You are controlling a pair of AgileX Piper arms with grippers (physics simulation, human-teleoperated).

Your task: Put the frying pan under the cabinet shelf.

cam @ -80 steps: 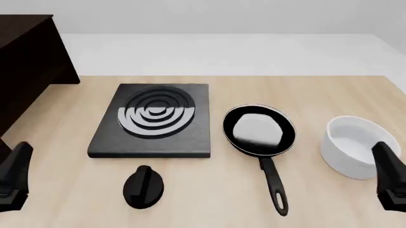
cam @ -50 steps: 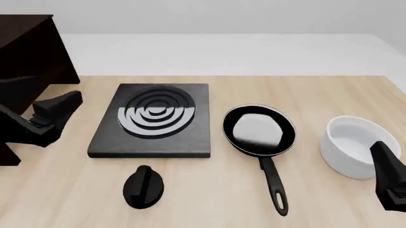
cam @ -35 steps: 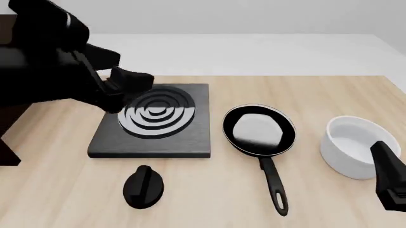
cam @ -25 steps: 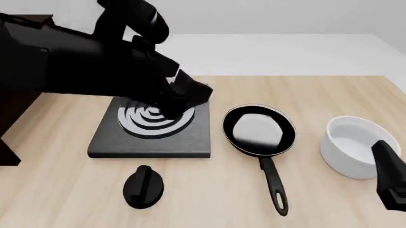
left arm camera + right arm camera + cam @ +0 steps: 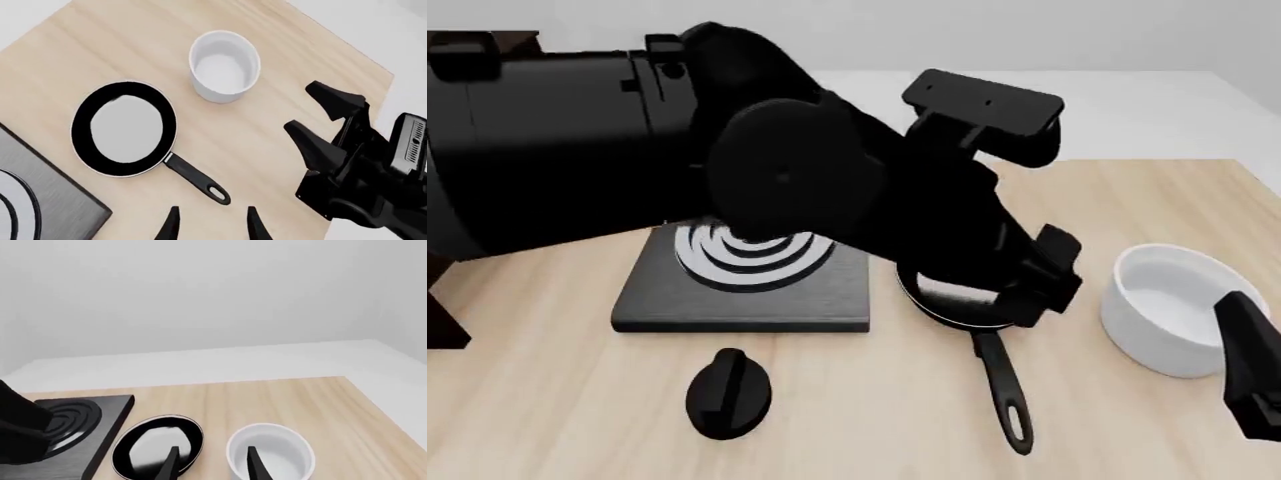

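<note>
The frying pan (image 5: pixel 124 128) lies on the table with its long handle (image 5: pixel 197 181) toward the table's near edge. In the front view my left arm hides most of the pan, and the handle (image 5: pixel 1004 395) shows. My left gripper (image 5: pixel 212 227) is open and empty above the pan, apart from it; in the front view it is over the pan's right side (image 5: pixel 1044 275). My right gripper (image 5: pixel 212 465) is open and empty, low at the near right (image 5: pixel 1244 352), beside the white pot. Only a dark corner of the cabinet shelf (image 5: pixel 438 325) shows at the far left.
A white deep pot (image 5: pixel 1168 308) stands right of the pan. A flat black stove plate (image 5: pixel 747 292) with rings lies left of it. A small black knob (image 5: pixel 729 393) sits near the front edge. The left arm's bulk crosses above the stove.
</note>
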